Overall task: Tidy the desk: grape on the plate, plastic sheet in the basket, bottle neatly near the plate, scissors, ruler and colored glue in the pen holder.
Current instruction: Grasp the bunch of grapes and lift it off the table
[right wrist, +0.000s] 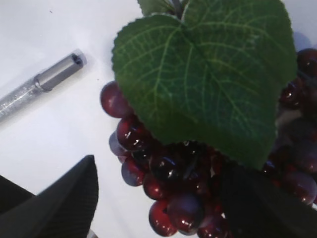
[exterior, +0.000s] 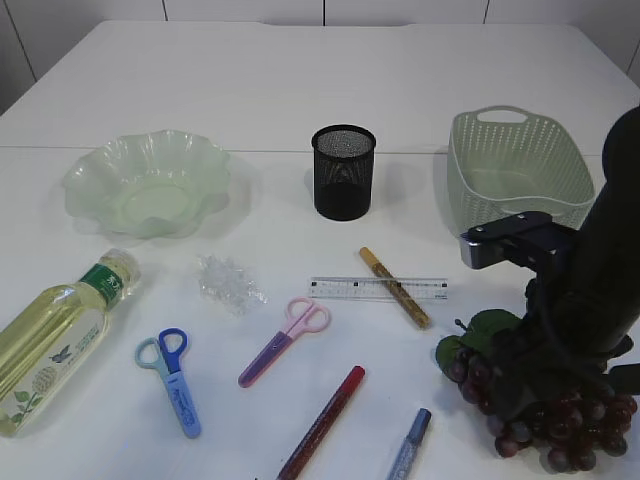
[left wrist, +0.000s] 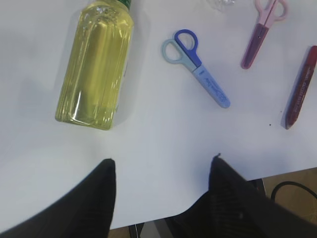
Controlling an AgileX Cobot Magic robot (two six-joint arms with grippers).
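My right tool [right wrist: 158,198] sits spread wide right over the grape bunch [right wrist: 188,178], fingers either side, not pinching yet. Grapes lie at the bench's [exterior: 300,80] near right corner, far from the plate [exterior: 148,183]. Left tool [left wrist: 161,171] hangs spread near the bottle [left wrist: 96,69], holding nothing.

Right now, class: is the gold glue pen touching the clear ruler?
Touching. The exterior view shows the gold glue pen lying slantwise across the clear ruler, overlapping it with no visible gap.

plate [exterior: 148,186] left, basket [exterior: 515,165] right, pen holder [exterior: 343,171] between
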